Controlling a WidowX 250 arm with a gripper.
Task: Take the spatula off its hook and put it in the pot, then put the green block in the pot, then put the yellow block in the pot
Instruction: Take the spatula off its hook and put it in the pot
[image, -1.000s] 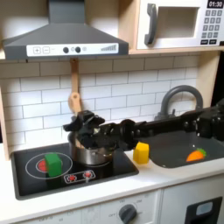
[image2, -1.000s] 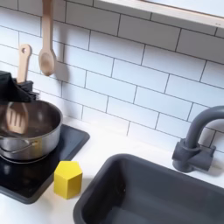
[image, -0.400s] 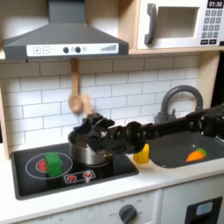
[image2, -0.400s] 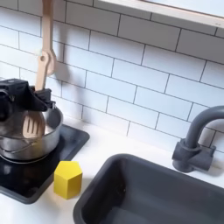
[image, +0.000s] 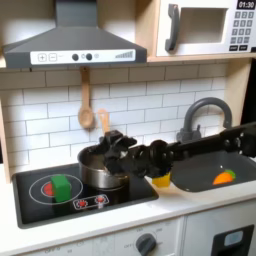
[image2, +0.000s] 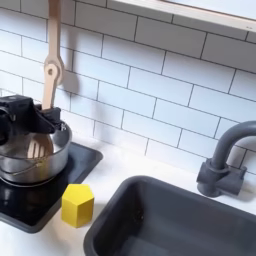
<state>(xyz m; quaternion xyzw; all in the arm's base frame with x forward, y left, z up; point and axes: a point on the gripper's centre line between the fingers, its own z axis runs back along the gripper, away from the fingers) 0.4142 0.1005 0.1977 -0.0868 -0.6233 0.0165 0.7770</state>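
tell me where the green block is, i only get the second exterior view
Observer: In the first exterior view the green block sits on the stove, on the red burner to the left of the pot.
Operator: anything in the sink
Observer: A small orange piece lies in the sink, near the first exterior view's right edge.
Operator: which way does the arm come in
Observer: The arm reaches in from the first exterior view's right, across the sink, ending at the pot.
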